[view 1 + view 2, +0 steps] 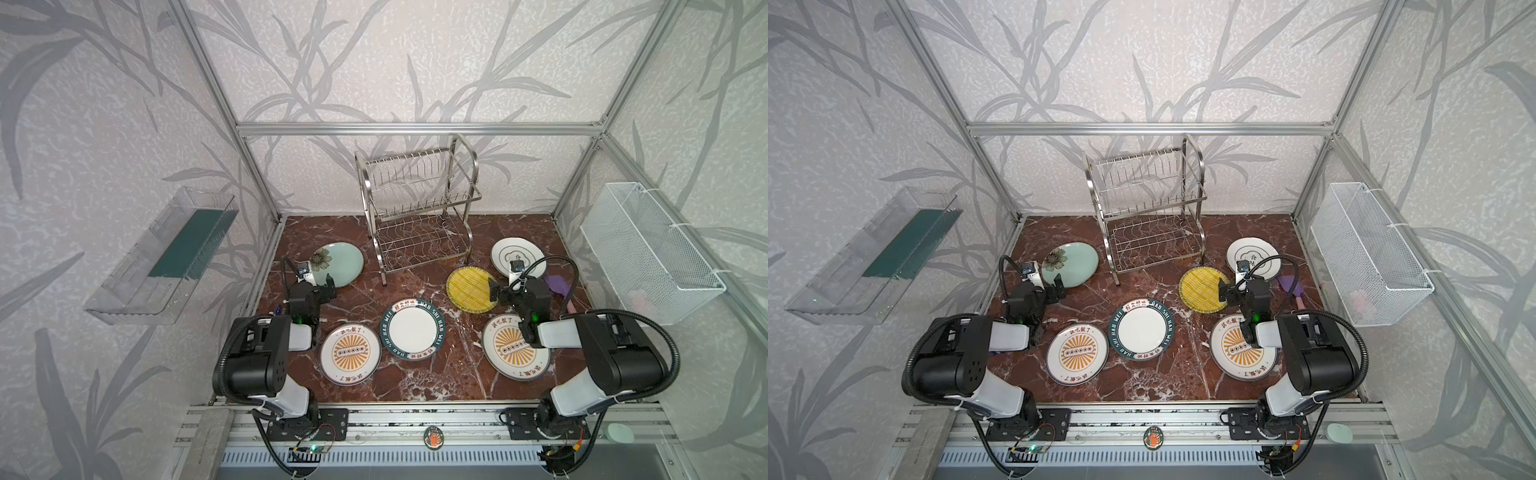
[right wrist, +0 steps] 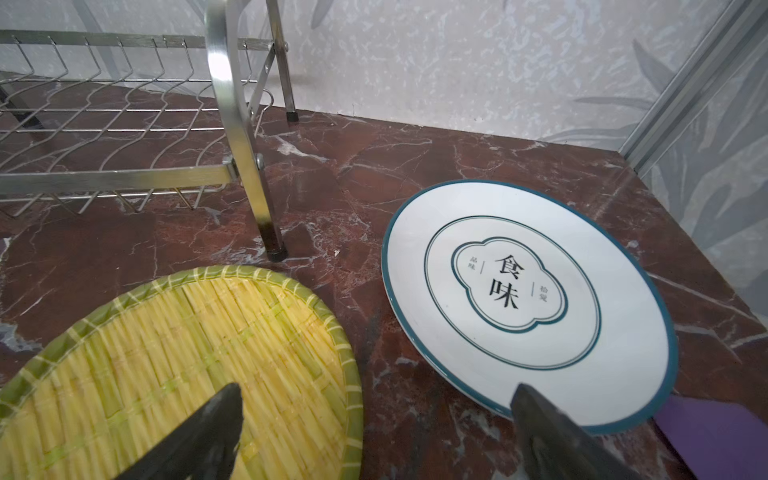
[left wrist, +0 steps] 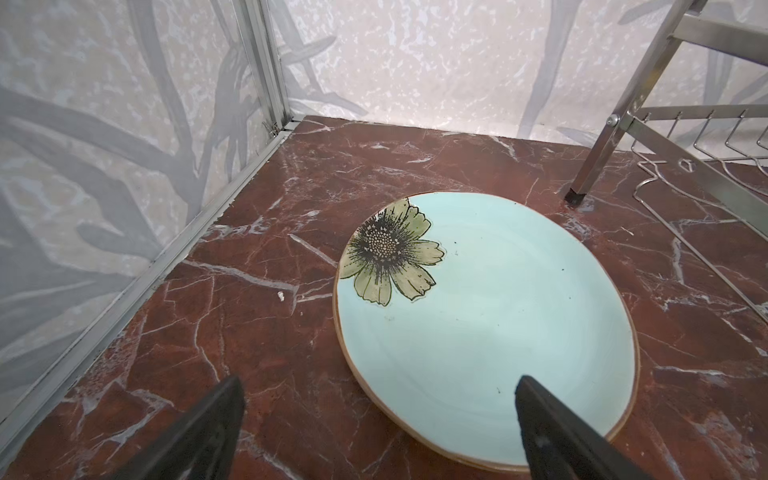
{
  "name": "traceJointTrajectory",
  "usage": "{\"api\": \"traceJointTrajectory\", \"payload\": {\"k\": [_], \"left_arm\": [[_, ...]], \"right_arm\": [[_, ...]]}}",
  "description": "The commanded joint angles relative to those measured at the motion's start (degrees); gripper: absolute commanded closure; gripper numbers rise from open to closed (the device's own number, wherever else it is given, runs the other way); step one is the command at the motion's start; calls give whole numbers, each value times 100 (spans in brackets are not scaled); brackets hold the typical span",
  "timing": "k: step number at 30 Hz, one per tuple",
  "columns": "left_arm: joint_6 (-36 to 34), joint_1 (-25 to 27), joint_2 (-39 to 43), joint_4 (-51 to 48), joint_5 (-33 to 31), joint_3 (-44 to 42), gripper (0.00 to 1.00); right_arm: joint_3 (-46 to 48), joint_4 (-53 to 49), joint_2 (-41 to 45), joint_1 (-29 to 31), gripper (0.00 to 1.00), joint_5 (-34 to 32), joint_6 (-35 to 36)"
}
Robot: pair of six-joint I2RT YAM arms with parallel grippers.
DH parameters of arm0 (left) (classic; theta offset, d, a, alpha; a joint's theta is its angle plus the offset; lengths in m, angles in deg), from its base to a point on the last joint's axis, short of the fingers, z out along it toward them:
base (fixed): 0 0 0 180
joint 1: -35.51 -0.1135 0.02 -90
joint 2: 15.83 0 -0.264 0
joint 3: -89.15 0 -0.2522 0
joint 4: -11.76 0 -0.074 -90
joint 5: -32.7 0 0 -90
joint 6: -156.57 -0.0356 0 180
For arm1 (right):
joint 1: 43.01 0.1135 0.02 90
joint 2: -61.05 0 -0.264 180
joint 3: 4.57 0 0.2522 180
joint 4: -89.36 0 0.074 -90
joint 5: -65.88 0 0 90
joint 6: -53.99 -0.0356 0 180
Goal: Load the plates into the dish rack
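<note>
The steel dish rack [image 1: 417, 208] stands empty at the back of the marble table. Several plates lie flat in front of it. The celadon flower plate [image 1: 338, 264] lies at the left, with my open left gripper [image 1: 329, 286] over its near edge [image 3: 498, 332]. The yellow ribbed plate [image 1: 469, 289] and the white plate with the dark outline [image 1: 517, 253] lie at the right; my open right gripper [image 2: 376, 392] hovers over the gap between them. The green-rimmed plate [image 1: 412, 328] and two sunburst plates [image 1: 350, 353] [image 1: 513, 347] lie nearer. Both grippers hold nothing.
A purple spatula [image 1: 557, 284] lies beside the white plate at the right. A clear plastic tray [image 1: 166, 257] hangs on the left wall and a white mesh basket [image 1: 648, 253] on the right wall. Aluminium frame posts border the table.
</note>
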Motion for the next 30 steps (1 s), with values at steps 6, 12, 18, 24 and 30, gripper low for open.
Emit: {"api": "traceJointTrajectory", "payload": {"k": [6, 12, 18, 24, 30], "left_arm": [[10, 12, -26, 137, -51, 21, 1], [6, 12, -26, 131, -52, 15, 1], [-174, 13, -22, -79, 438, 127, 1], [-175, 8, -26, -59, 447, 119, 1], [-173, 4, -26, -71, 452, 122, 1]], "right_arm": [[27, 221, -5, -29, 1, -49, -32], [27, 217, -4, -29, 1, -49, -35], [27, 222, -10, -29, 1, -49, -37], [27, 215, -12, -34, 1, -48, -34], [1, 162, -16, -38, 1, 21, -31]]}}
